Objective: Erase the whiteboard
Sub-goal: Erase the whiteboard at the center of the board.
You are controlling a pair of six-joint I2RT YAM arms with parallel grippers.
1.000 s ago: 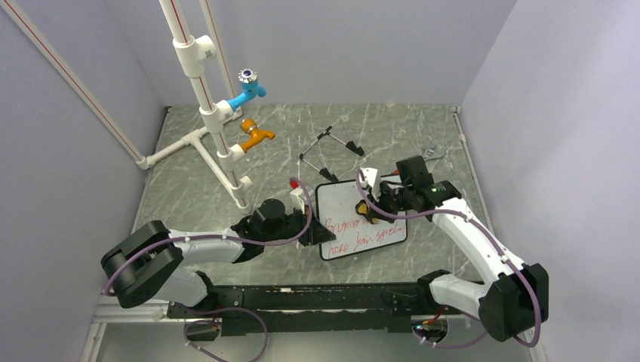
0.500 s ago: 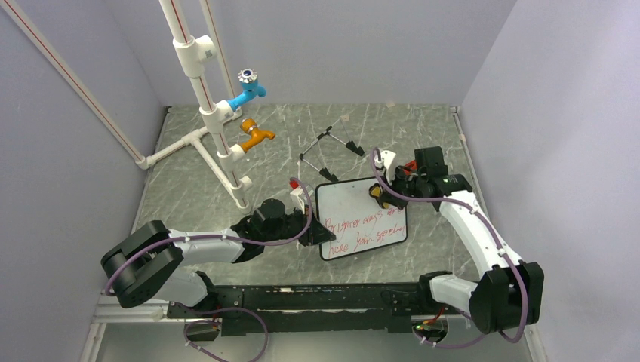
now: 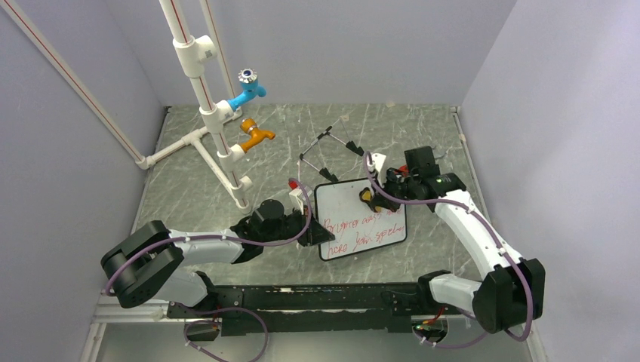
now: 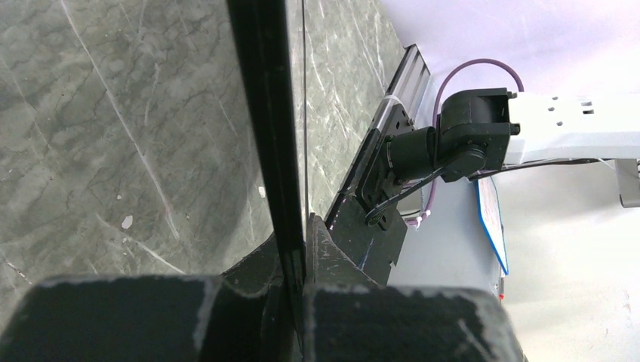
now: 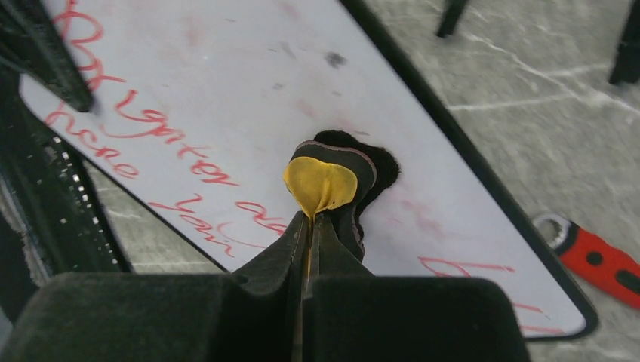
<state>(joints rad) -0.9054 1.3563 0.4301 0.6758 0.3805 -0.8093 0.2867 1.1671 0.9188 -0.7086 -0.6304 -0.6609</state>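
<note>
The whiteboard [image 3: 361, 220] is held up above the table, white with a thin black frame and two lines of red handwriting. My left gripper [image 3: 317, 232] is shut on its left edge; in the left wrist view the black frame [image 4: 266, 121] runs edge-on between the jaws. My right gripper [image 3: 375, 197] is shut on the yellow-black eraser [image 3: 367, 198] and presses it on the board's upper middle. In the right wrist view the eraser [image 5: 324, 185] sits on the white surface [image 5: 226, 98], with faint red smears around it and red writing [image 5: 143, 124] to the left.
Black wire easel feet [image 3: 330, 147] lie behind the board. A wrench with a red-and-black handle [image 5: 596, 260] lies just beyond the board's edge. A white pipe stand with a blue tap [image 3: 247, 92] and an orange tap [image 3: 256, 136] stands at the back left.
My right gripper swept the eraser from the board's middle up to the top right, then back left along the upper area. The left gripper kept its hold on the board.
</note>
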